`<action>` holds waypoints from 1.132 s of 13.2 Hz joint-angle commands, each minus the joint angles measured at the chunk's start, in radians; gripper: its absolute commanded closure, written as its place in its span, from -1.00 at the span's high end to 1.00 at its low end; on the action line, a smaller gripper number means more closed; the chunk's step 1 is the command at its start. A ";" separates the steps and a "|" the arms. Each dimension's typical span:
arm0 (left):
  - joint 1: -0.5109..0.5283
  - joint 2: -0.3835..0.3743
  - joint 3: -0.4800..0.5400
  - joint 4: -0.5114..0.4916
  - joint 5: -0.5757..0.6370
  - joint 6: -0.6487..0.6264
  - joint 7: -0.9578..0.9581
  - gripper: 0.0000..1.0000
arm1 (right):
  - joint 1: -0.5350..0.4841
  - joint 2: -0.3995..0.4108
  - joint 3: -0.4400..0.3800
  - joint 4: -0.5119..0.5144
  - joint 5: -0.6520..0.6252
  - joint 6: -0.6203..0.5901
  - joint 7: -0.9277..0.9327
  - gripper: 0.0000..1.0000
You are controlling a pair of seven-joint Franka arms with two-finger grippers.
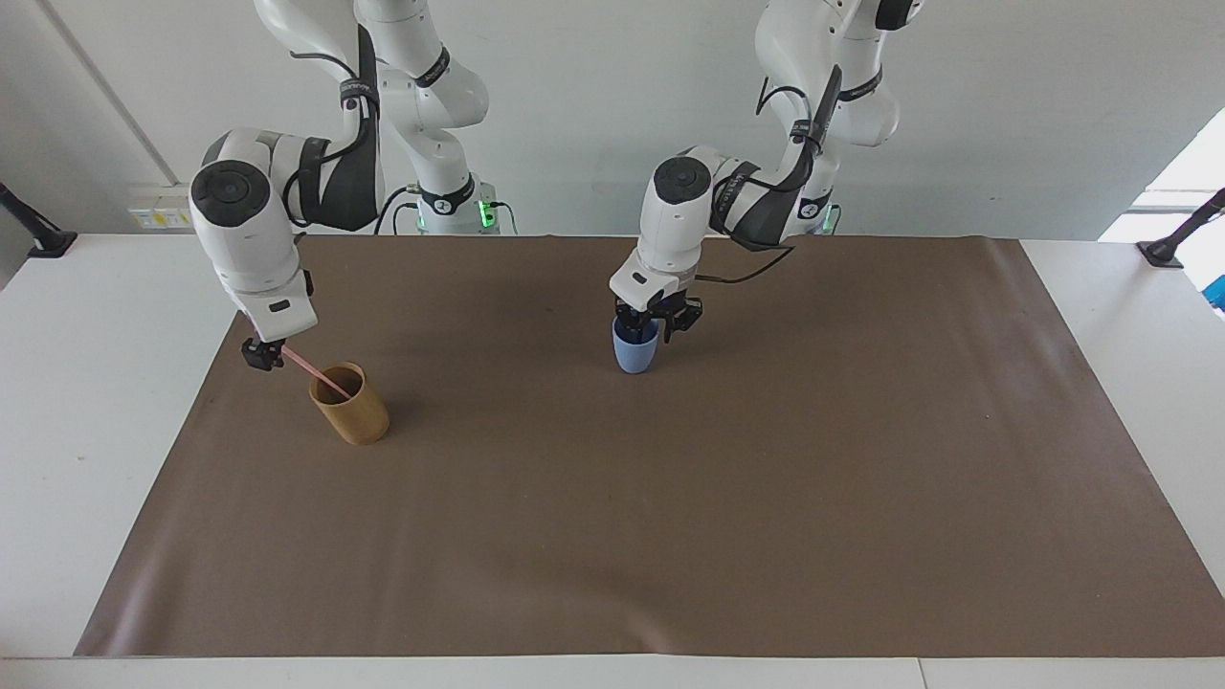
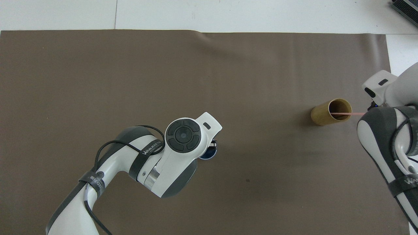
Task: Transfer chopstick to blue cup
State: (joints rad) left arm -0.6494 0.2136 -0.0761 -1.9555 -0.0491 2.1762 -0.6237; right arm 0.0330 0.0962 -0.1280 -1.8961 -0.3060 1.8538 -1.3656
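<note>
The pale pink chopstick (image 1: 304,366) leans out of the tan bamboo cup (image 1: 352,416) near the right arm's end of the mat. Its lower end is inside that cup. My right gripper (image 1: 256,352) is closing on the stick's upper end, just beside the tan cup. The blue cup (image 1: 634,354) stands upright on the mat near the middle. My left gripper (image 1: 651,321) is at its rim from above. In the overhead view the left hand covers most of the blue cup (image 2: 207,156). The chopstick (image 2: 346,113) crosses the mouth of the tan cup (image 2: 321,116).
A brown mat (image 1: 670,536) covers most of the white table. Its half farther from the robots is bare.
</note>
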 commanded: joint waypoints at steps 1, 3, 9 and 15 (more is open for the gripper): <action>-0.006 -0.040 0.015 0.001 0.012 -0.021 0.022 1.00 | -0.019 -0.007 0.008 0.002 -0.024 -0.013 -0.029 0.30; -0.006 -0.085 0.021 -0.002 0.017 -0.084 0.025 1.00 | -0.019 -0.007 0.008 0.000 -0.025 -0.007 -0.027 -0.11; 0.140 -0.240 0.024 0.000 0.018 -0.194 0.157 1.00 | -0.015 -0.006 0.008 0.003 -0.048 -0.005 -0.024 -1.00; 0.387 -0.254 0.024 0.180 0.020 -0.323 0.469 1.00 | -0.013 0.008 0.008 0.043 -0.048 -0.022 -0.027 -1.00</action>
State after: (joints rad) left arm -0.3247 -0.0538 -0.0409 -1.8584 -0.0421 1.9192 -0.2523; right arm 0.0325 0.0960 -0.1268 -1.8782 -0.3333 1.8505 -1.3657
